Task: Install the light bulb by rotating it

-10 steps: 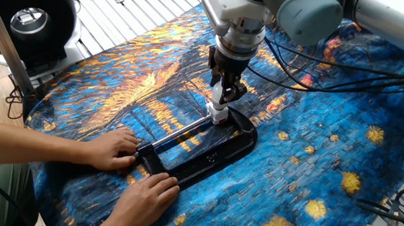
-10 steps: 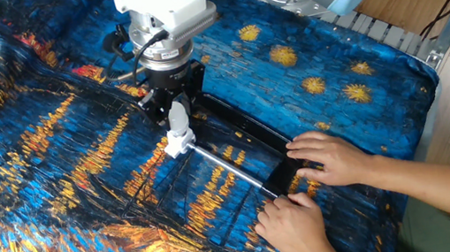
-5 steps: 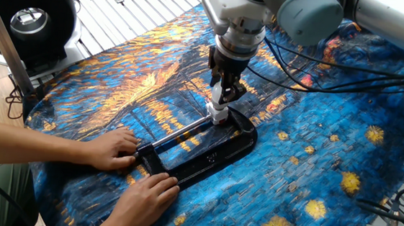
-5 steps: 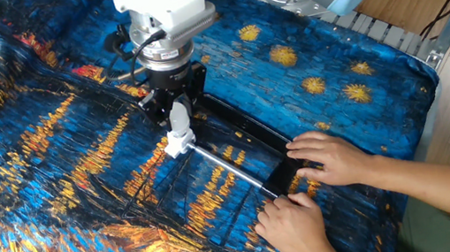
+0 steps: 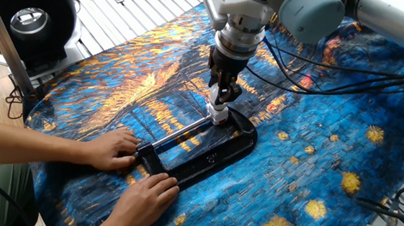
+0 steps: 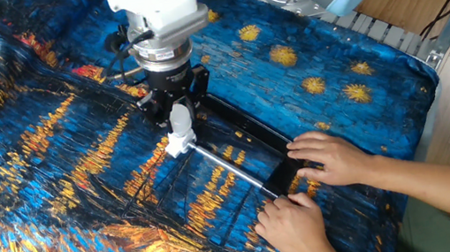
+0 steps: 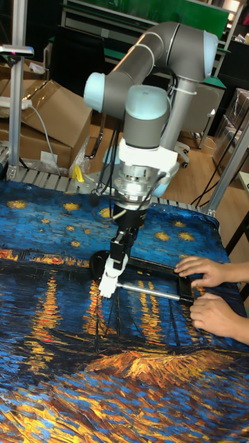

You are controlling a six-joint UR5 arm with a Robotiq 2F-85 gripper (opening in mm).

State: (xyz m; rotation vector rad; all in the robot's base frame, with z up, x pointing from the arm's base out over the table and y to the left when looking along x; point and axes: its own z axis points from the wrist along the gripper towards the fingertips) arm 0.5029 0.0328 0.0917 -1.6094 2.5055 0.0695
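Note:
The light bulb [image 6: 179,118] shows as a small white shape between the black fingers of my gripper [image 6: 178,113], which is shut on it. It sits upright directly on top of the white socket block [image 6: 177,142] at the end of a metal rod [image 6: 231,168]. The one fixed view shows the same stack: gripper [image 5: 221,93], light bulb [image 5: 222,97], socket block [image 5: 218,115]. In the tall view the gripper [image 7: 119,256] points down at the socket block [image 7: 107,285]. Only the upper part of the bulb is hidden by the fingers.
A person's two hands [image 5: 116,149] [image 5: 145,194] press down the near end of the black fixture [image 5: 217,156] on the painted cloth. Cables [image 5: 300,63] trail behind the arm. A black round fan [image 5: 26,12] stands off the table's corner.
My gripper's wrist has turned a little about its vertical axis with the bulb still held over the socket block. The hands and fixture have not moved.

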